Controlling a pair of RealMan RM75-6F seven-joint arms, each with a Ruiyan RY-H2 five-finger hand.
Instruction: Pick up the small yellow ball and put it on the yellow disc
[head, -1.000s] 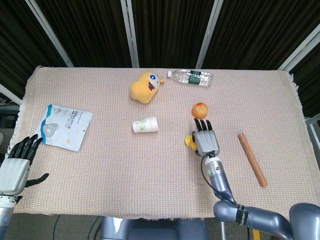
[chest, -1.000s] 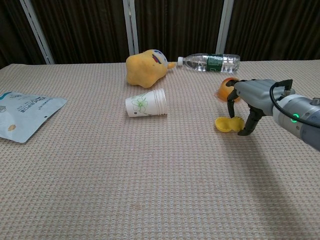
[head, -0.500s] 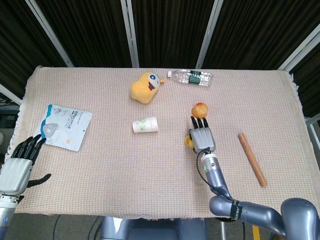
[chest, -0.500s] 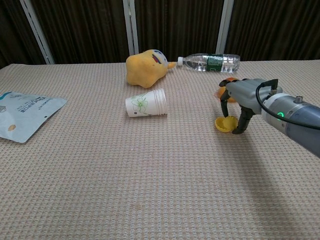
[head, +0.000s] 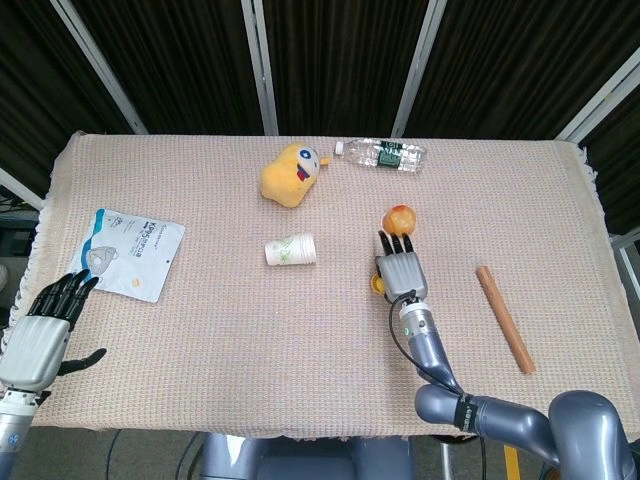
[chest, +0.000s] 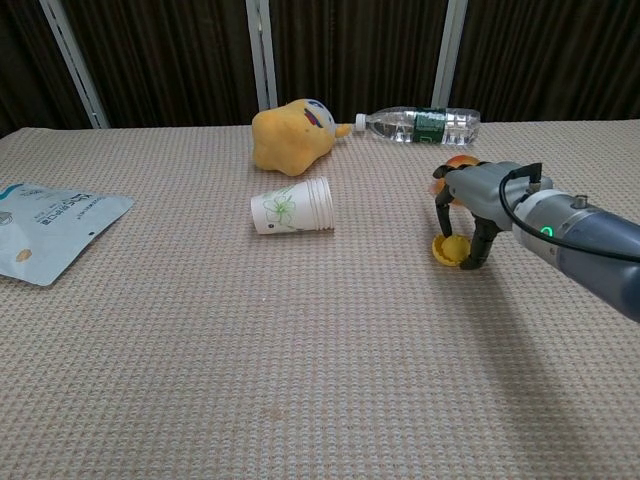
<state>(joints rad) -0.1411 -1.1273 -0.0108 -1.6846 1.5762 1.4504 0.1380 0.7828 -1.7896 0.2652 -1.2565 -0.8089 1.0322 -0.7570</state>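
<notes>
1 ball (head: 400, 217) | 1 disc (chest: 446, 249): right hand (head: 401, 272) fingers (chest: 441, 216) grasping it | left hand (head: 42, 325) fingers released

My right hand (chest: 462, 215) has drifted left and a little farther up the table, closing over the yellow disc (chest: 445, 248) so that less of it shows now. My fingertips (head: 397, 242) now sit nearer the ball (head: 400, 217). My left hand (head: 42, 325) has crept slightly inward at the table's edge.
</notes>
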